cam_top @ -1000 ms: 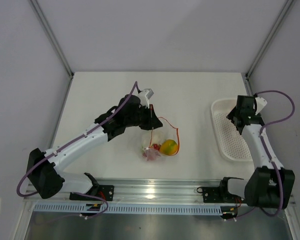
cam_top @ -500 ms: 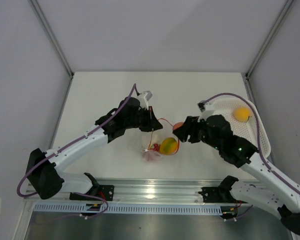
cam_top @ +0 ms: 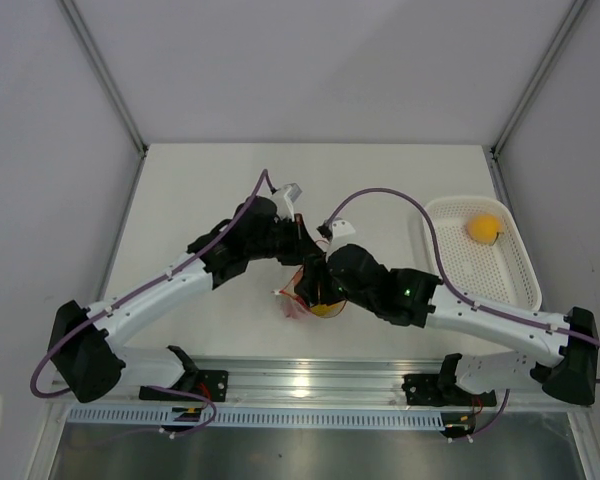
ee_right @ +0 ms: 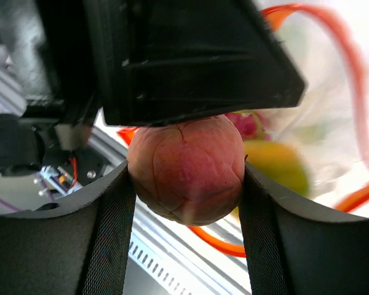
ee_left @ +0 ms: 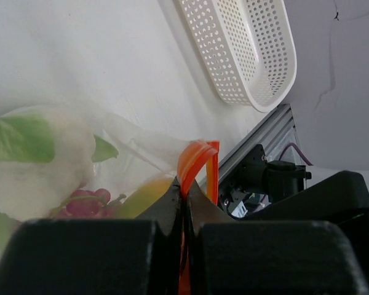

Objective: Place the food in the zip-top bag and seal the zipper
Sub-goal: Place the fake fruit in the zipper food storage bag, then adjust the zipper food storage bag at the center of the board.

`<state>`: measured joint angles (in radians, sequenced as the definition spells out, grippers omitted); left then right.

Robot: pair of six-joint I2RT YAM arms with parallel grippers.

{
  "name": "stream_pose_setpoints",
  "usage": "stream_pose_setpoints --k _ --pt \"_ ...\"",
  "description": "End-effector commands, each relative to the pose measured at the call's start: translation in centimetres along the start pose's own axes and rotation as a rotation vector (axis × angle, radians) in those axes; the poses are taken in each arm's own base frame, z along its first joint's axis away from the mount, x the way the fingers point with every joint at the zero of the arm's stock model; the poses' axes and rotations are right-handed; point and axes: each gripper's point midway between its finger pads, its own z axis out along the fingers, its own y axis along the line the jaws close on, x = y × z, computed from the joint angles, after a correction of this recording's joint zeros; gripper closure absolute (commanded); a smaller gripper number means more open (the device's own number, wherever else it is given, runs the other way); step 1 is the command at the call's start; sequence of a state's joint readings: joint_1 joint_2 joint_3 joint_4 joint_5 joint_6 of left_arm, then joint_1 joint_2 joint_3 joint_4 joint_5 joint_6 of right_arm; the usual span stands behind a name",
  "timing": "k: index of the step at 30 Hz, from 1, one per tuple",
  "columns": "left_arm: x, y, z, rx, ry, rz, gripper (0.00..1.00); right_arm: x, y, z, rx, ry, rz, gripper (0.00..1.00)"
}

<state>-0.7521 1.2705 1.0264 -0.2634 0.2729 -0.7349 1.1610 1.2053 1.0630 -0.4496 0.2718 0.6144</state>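
Observation:
The clear zip-top bag (cam_top: 292, 303) lies at the table's middle front. It holds a yellow-orange fruit (ee_left: 142, 194), a red berry cluster (ee_left: 85, 203) and a white-green vegetable piece (ee_left: 31, 146). My left gripper (cam_top: 301, 248) is shut on the bag's red-orange zipper strip (ee_left: 195, 161) and holds the mouth up. My right gripper (cam_top: 316, 283) is shut on a reddish-orange round fruit (ee_right: 186, 171), right at the bag's mouth and close under the left gripper. The strip (ee_right: 347, 52) loops behind the fruit in the right wrist view. Another yellow-orange fruit (cam_top: 483, 228) lies in the basket.
A white perforated basket (cam_top: 500, 290) stands at the right side of the table, and shows in the left wrist view (ee_left: 246, 49). The aluminium rail (cam_top: 310, 380) runs along the near edge. Grey walls close in the table on three sides.
My right arm has swung from the basket leftward to the bag, carrying the reddish-orange fruit. My left gripper has kept its hold on the zipper strip and shifted slightly.

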Motion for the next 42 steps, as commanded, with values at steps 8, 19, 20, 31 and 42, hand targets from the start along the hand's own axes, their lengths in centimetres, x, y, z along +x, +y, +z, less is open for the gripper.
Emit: stream_pose_setpoints --k 8,19,20,31,42 --pt "-0.4 -2.0 -1.0 0.104 -0.025 -0.028 0.99 -3.5 -1.7 -1.9 0.125 -0.14 0.058 0.09" --pt "-0.9 -2.5 -1.2 0.108 -0.037 -0.023 0.99 -3.9 -5.7 -5.4 0.276 -0.218 0.194 0.24" --pt "-0.8 -2.4 -1.1 0.106 -0.035 -0.024 0.99 -3.1 -6.3 -5.4 0.288 -0.208 0.207 0.3" --pt "-0.8 -2.4 -0.9 0.111 -0.028 -0.019 1.0 2.1 -9.0 -5.0 0.326 -0.124 0.285 0.56" --pt "-0.8 -2.3 -1.2 0.102 -0.032 -0.006 0.99 3.4 -8.8 -3.2 0.317 -0.094 0.278 0.69"
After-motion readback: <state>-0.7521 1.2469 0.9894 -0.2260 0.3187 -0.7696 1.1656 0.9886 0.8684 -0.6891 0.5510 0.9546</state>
